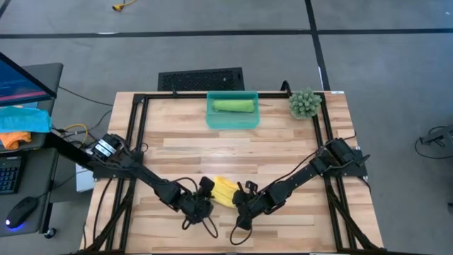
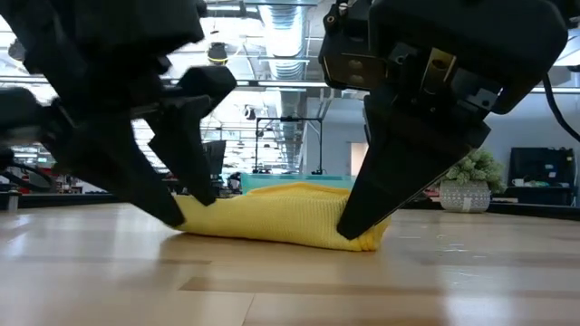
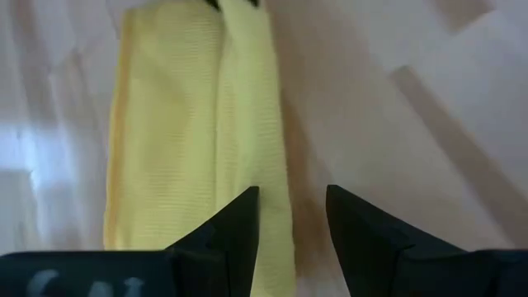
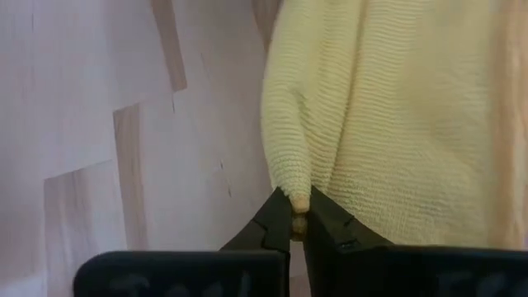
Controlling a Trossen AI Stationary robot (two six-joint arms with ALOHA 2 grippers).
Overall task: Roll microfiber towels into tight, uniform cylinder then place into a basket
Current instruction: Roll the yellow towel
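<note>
The bright yellow towel (image 1: 225, 190) lies as a low, loosely folded roll on the wooden table near its near edge, between my two grippers. My left gripper (image 3: 293, 223) is open at the towel's left end (image 2: 195, 215), with one finger over the cloth and the other over bare wood. My right gripper (image 4: 299, 216) is shut on the towel's right end. The light green towel (image 1: 232, 106) lies rolled inside the teal basket (image 1: 212, 119) at the table's far edge. My left gripper has one fingertip (image 2: 172, 213) down at the yellow towel's left end; I cannot tell whether it touches the cloth. My right gripper pinches a folded edge of the yellow towel (image 4: 290, 183) at its right end, only at the fingertips. The fingers slant down from the table's right side. The towel lies slack on the table.
A small green potted plant (image 1: 304, 103) stands at the far right corner, beside the basket. A black grille panel (image 1: 200, 78) lies beyond the table's far edge. Bare wood (image 1: 233, 152) lies between the towel and the basket.
</note>
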